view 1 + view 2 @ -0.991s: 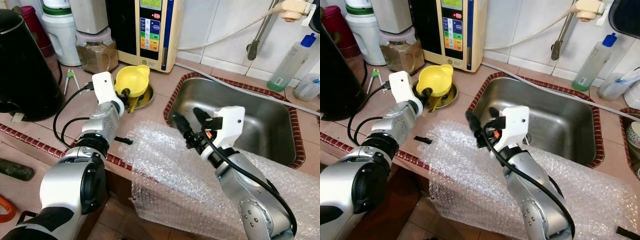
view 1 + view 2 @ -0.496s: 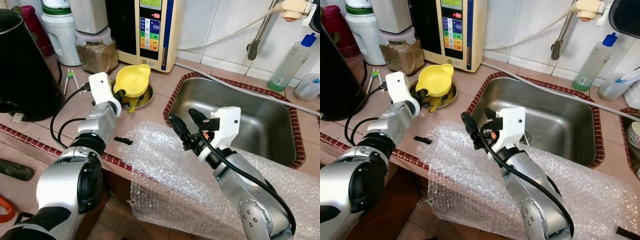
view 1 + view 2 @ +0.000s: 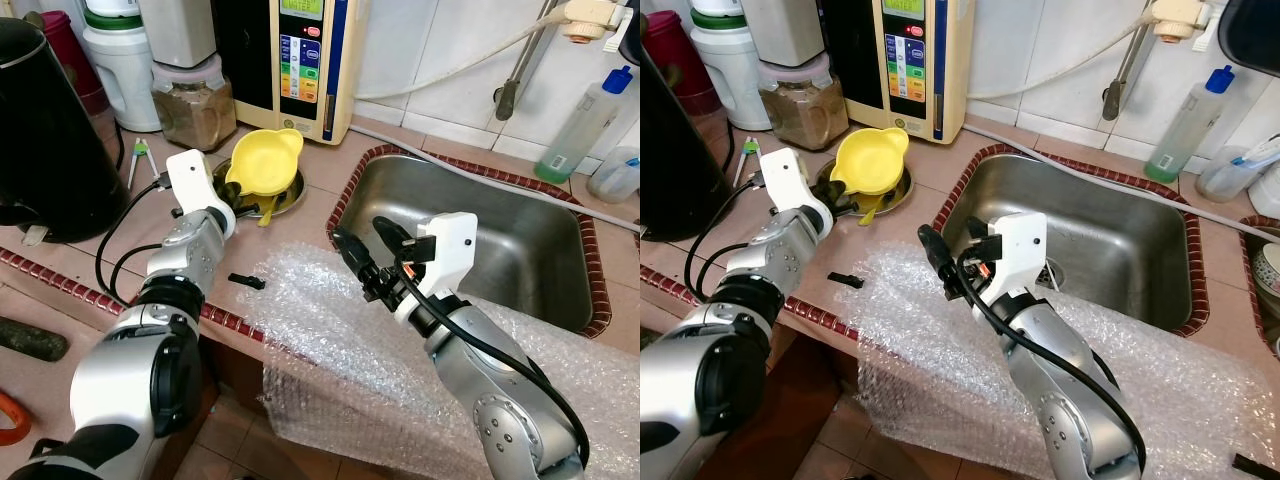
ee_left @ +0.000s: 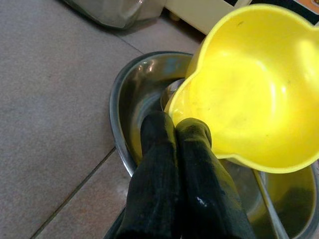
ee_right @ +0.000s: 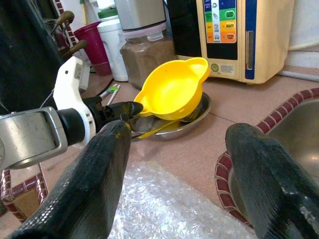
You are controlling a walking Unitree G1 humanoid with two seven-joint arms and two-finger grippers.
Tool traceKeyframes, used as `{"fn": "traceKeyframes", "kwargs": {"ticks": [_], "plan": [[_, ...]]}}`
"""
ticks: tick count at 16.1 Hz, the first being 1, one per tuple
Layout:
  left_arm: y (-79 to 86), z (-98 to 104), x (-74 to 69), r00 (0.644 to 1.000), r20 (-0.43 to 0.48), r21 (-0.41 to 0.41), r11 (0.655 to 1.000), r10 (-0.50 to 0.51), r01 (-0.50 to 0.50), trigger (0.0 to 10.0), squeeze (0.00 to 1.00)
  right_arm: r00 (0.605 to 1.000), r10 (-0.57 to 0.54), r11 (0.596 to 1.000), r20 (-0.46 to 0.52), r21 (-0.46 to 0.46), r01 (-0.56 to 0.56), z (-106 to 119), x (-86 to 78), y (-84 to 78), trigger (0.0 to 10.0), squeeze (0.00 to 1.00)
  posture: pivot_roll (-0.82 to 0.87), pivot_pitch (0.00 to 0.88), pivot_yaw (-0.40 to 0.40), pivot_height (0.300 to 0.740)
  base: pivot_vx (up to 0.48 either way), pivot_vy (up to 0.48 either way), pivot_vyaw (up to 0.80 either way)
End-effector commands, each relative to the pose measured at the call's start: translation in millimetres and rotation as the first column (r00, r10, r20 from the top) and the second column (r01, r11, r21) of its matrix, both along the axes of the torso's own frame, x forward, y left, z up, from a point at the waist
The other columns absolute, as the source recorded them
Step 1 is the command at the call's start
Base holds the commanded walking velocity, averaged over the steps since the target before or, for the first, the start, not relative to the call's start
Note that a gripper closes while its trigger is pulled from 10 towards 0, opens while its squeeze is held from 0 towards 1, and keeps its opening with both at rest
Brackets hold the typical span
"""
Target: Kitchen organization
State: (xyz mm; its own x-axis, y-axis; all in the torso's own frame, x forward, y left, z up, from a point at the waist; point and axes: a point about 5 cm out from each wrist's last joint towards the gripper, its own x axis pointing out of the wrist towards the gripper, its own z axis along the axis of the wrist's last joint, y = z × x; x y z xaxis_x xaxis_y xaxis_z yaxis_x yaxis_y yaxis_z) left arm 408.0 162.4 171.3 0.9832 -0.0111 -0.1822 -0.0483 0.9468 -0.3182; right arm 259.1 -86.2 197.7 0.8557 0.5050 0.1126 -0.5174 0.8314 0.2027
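Right, left gripper (image 4: 175, 132) has its jaws pressed together at the rim of the yellow bowl (image 3: 264, 163), tilted in the steel dish (image 3: 290, 198) on the desk. Right gripper (image 3: 362, 238) hovers with jaws apart (over bubble wrap (image 3: 330, 330)). Lift slowly, keep the dish down.

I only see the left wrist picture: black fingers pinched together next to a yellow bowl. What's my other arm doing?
Observer: Your right tool hovers open above the edge of a bubble wrap sheet, beside the sink.
Operator: What's behind the yellow bowl?
Observer: A cream water machine with coloured buttons stands against the wall.
Operator: Anything else on the counter?
Observer: A small black piece lies just left of the bubble wrap.
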Motion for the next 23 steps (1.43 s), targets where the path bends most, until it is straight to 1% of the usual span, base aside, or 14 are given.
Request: {"fn": "traceKeyframes", "kwargs": {"ticks": [1,3,4,5,7,8,9,13,15,17,18,20,22,23], "plan": [[1.8,-7,-3.0,1.000,-0.009,-0.018,1.000,0.004,-0.004,0.0,0.00,1.000,-0.007,1.000,0.003,-0.004,0.007,0,1.8,-1.0,10.0,0.00,-0.04,0.092,-0.043,0.740,0.000,0.000,0.00],[3.9,-2,-3.7,0.999,0.047,-0.019,1.000,0.010,-0.009,0.0,0.00,1.000,-0.011,1.000,0.005,-0.005,0.011,0,2.5,-1.3,10.0,0.00,-0.04,0.092,-0.043,0.740,0.000,0.000,0.00],[4.1,9,-5.9,0.987,0.159,-0.013,1.000,-0.003,0.005,0.0,0.00,1.000,-0.016,1.000,0.007,-0.007,0.016,0,3.4,-1.7,10.0,0.00,-0.04,0.090,-0.044,0.740,0.000,0.000,0.00],[3.6,12,-7.5,0.981,0.195,-0.004,1.000,-0.012,0.013,0.0,0.00,1.000,-0.018,1.000,0.009,-0.008,0.018,0,3.9,-2.0,10.0,0.00,-0.03,0.089,-0.045,0.740,0.000,0.000,0.00],[4.1,23,-13.6,0.951,0.310,0.013,1.000,-0.019,0.015,0.0,0.00,0.999,-0.031,0.999,0.018,-0.007,0.031,1,5.6,-3.4,10.0,0.00,-0.03,0.087,-0.048,0.740,0.000,0.000,0.00],[0.7,28,-17.7,0.933,0.357,0.035,0.999,-0.046,0.036,0.0,0.00,0.999,-0.044,0.999,0.027,0.000,0.044,3,7.0,-4.6,10.0,0.00,-0.02,0.088,-0.049,0.740,0.000,0.000,0.00],[-9.9,33,-25.3,0.905,0.414,0.061,0.995,-0.101,0.083,0.0,0.00,0.998,-0.057,0.998,0.036,0.007,0.057,5,9.2,-6.0,10.0,0.00,-0.02,0.086,-0.052,0.740,0.000,0.000,0.00],[-43.7,36,-42.7,0.850,0.467,0.124,0.970,-0.245,0.211,0.0,0.00,0.996,-0.080,0.997,0.047,0.009,0.080,7,13.5,-8.0,10.0,0.00,-0.02,0.085,-0.055,0.740,0.000,0.000,0.00],[-46.5,34,-46.5,0.849,0.464,0.140,0.967,-0.254,0.213,0.0,0.00,0.995,-0.086,0.996,0.047,0.009,0.086,6,13.9,-8.3,10.0,0.00,-0.02,0.083,-0.055,0.740,0.000,0.000,0.00],[-38.6,38,-42.5,0.860,0.464,0.138,0.977,-0.211,0.164,0.0,0.00,0.995,-0.091,0.996,0.046,0.006,0.090,6,13.8,-9.2,10.0,0.00,-0.03,0.084,-0.055,0.740,0.000,0.000,0.00],[-29.7,43,-37.1,0.873,0.460,0.137,0.984,-0.162,0.110,10.0,0.00,0.995,-0.092,0.996,0.045,0.005,0.092,5,13.8,-9.4,10.0,0.00,-0.02,0.084,-0.056,0.740,0.000,0.000,0.00],[-11.3,43,-23.3,0.920,0.389,0.203,0.978,-0.042,-0.041,10.0,0.00,0.995,-0.093,0.996,0.044,0.006,0.093,5,14.0,-9.2,10.0,0.00,-0.02,0.085,-0.057,0.740,0.000,0.000,0.00],[-0.5,44,-12.6,0.943,0.331,0.210,0.974,0.008,-0.082,10.0,0.00,0.995,-0.091,0.996,0.046,0.007,0.091,5,14.2,-8.1,10.0,0.00,-0.02,0.086,-0.056,0.740,0.000,0.000,0.00],[4.9,44,-8.1,0.952,0.303,0.187,0.976,0.047,-0.108,10.0,0.00,0.995,-0.091,0.996,0.047,0.007,0.090,5,14.1,-7.7,10.0,0.00,-0.03,0.087,-0.055,0.740,0.000,0.000,0.00]]}}
